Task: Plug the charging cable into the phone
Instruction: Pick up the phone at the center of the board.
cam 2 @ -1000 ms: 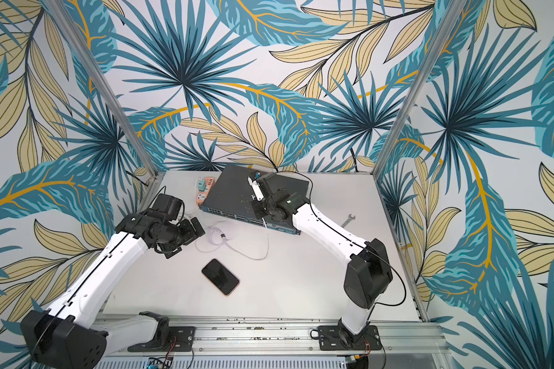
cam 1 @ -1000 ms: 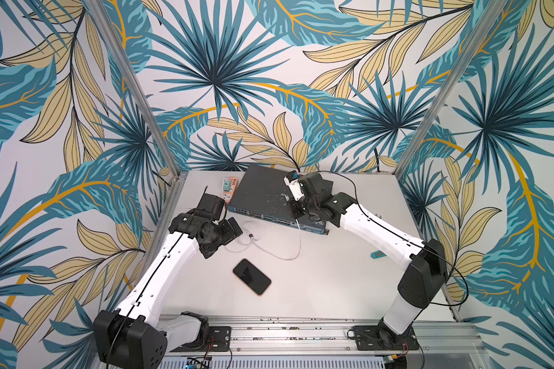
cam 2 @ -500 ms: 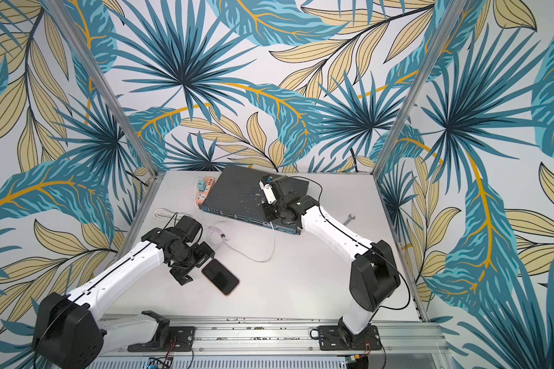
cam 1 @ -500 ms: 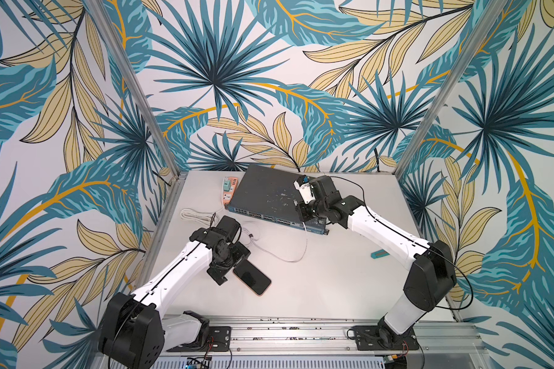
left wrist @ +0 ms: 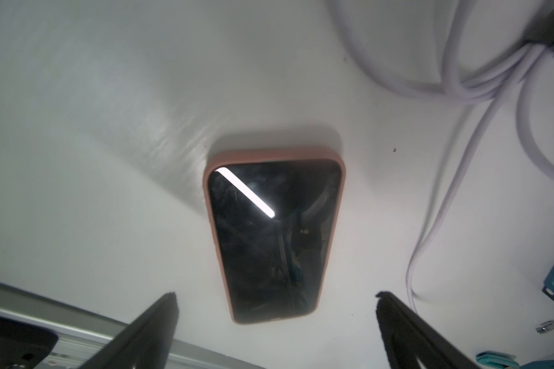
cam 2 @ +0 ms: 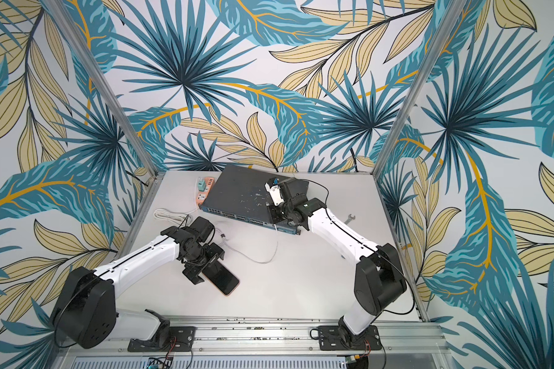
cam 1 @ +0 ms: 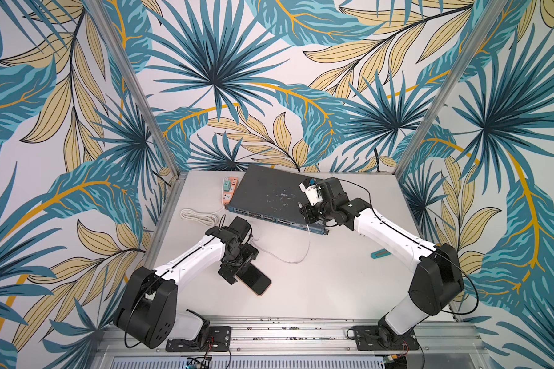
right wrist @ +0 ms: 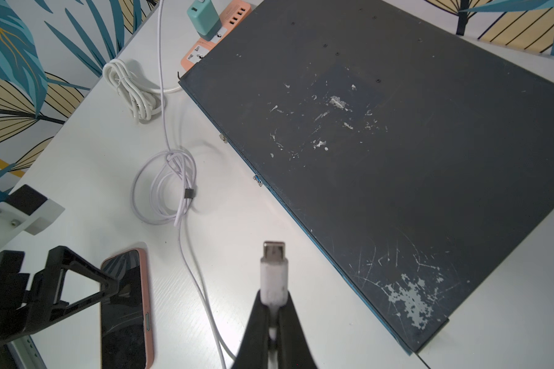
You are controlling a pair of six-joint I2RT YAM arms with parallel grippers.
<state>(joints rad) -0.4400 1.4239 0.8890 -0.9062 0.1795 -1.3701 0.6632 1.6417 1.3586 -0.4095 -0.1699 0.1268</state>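
The phone [cam 1: 256, 282] [cam 2: 224, 282] lies face up on the white table, black screen in a pink-orange rim. My left gripper [cam 1: 239, 266] [cam 2: 205, 265] hovers open over its end. In the left wrist view the phone [left wrist: 275, 236] has its end between the wide-apart fingertips [left wrist: 170, 300], touching neither. My right gripper [right wrist: 273, 298] is shut on the charging cable's white connector [right wrist: 273, 274], metal tip pointing out. It hangs above the switch's front edge [cam 1: 303, 211]. The cable [cam 1: 288, 260] trails down to a banded looped bundle [right wrist: 170, 188] [left wrist: 461, 80].
A large dark grey network switch [cam 1: 269, 195] [right wrist: 381, 143] fills the back middle. An orange power strip [cam 1: 228, 190] with a teal charger [right wrist: 202, 17] sits left of it, beside its coiled white cord [cam 1: 199, 215]. A teal tool [cam 1: 380, 254] and a wrench [cam 2: 350, 219] lie at the right.
My left arm swung from beside the cable bundle toward the front and now holds its open gripper over the phone's end. The right gripper, still holding the connector, shifted slightly right.
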